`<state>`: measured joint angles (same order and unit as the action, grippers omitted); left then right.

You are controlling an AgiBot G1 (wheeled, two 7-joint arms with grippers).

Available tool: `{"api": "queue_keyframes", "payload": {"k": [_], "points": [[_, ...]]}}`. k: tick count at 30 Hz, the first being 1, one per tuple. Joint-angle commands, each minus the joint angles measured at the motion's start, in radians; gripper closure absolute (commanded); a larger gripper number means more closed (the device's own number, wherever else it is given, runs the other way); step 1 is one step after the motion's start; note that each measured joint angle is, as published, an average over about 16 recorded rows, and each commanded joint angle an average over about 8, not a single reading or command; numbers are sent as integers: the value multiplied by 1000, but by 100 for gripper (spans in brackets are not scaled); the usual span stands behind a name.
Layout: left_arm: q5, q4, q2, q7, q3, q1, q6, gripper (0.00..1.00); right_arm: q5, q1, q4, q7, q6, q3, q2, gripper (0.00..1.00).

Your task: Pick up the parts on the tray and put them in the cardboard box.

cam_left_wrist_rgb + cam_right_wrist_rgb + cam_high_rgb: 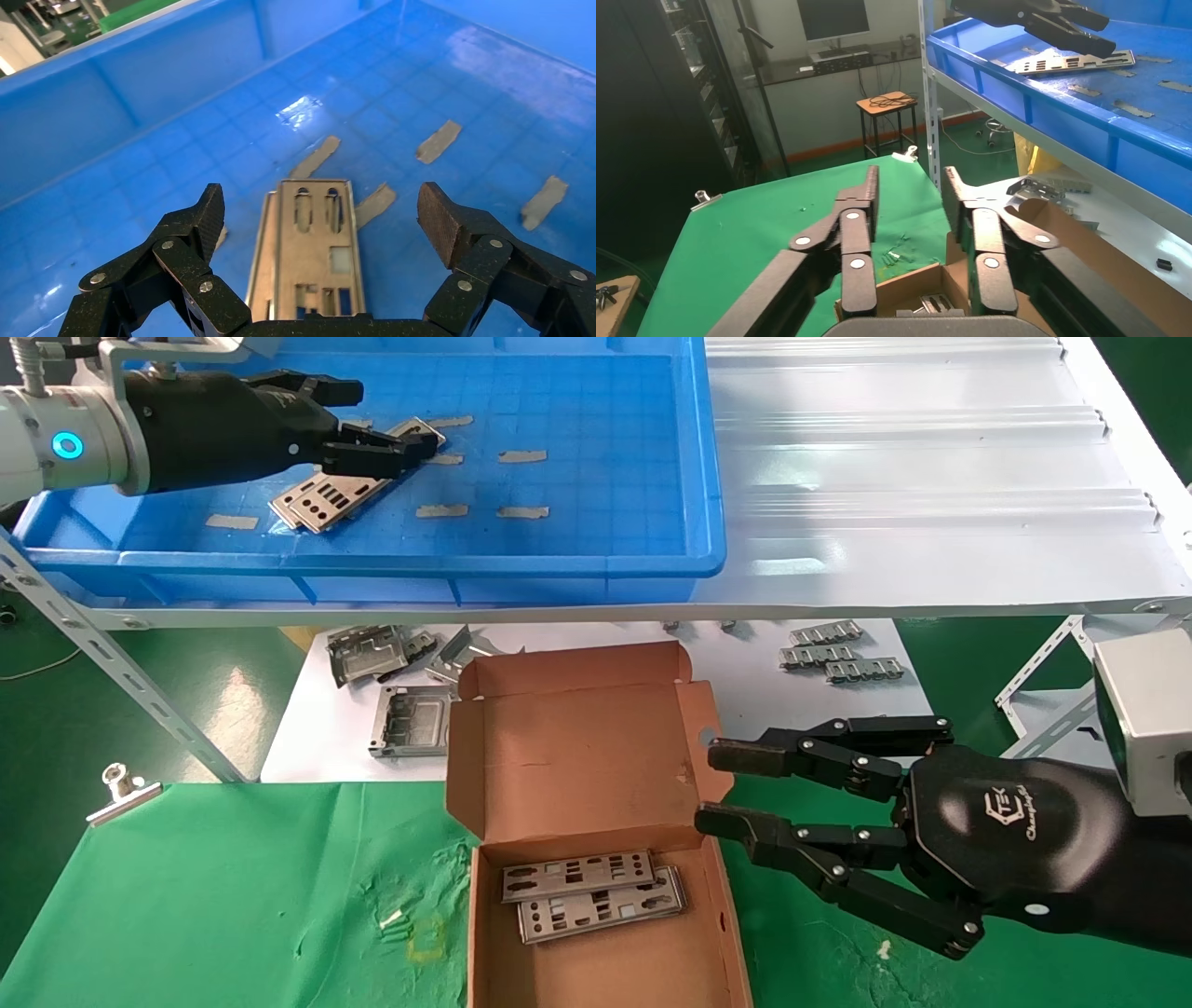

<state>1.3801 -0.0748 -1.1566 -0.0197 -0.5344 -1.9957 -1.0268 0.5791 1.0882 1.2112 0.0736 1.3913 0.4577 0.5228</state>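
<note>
Two overlapping silver parts [321, 500] lie on the floor of the blue tray [605, 537]. My left gripper [396, 419] hangs open just above them. In the left wrist view the parts [309, 246] lie between and below its spread fingertips [211, 207], untouched. The cardboard box [577, 756] stands open on the green cloth below, and two parts [587, 891] lie flat in it. My right gripper [706, 784] waits slightly open and empty beside the box's right wall. The right wrist view shows that gripper [910, 175] above the box [909, 281].
The tray sits on a shelf next to a white corrugated panel [913, 477]. Under the shelf lie bent grey frames [391, 686] and small ribbed strips [838, 654] on a white sheet. A metal clip [121, 791] holds the green cloth. A slanted shelf strut [112, 663] stands at the left.
</note>
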Motion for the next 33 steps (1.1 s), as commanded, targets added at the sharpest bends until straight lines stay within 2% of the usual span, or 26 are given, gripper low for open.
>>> {"api": "queue_keyframes", "payload": {"k": [1,13,15,16,23,24,33], "points": [[1,12,-3,-7,-1,-4,2,0,0,0,0,0,0,0,0,0],[28,42,-13,-46,-19,-16,-9,0,0,0,0,0,0,0,0,0],[31,44,-14,-53,-21,-18,-12,2,0,0,0,0,0,0,0,0],[32,45,-14,-56,-22,-19,-14,12,0,0,0,0,0,0,0,0],[35,52,-16,-72,-24,-24,-21,97,0,0,0,0,0,0,0,0],[35,53,-17,-73,-24,-24,-21,100,0,0,0,0,0,0,0,0],[31,65,-21,-77,-21,-24,-21,100,0,0,0,0,0,0,0,0]]}}
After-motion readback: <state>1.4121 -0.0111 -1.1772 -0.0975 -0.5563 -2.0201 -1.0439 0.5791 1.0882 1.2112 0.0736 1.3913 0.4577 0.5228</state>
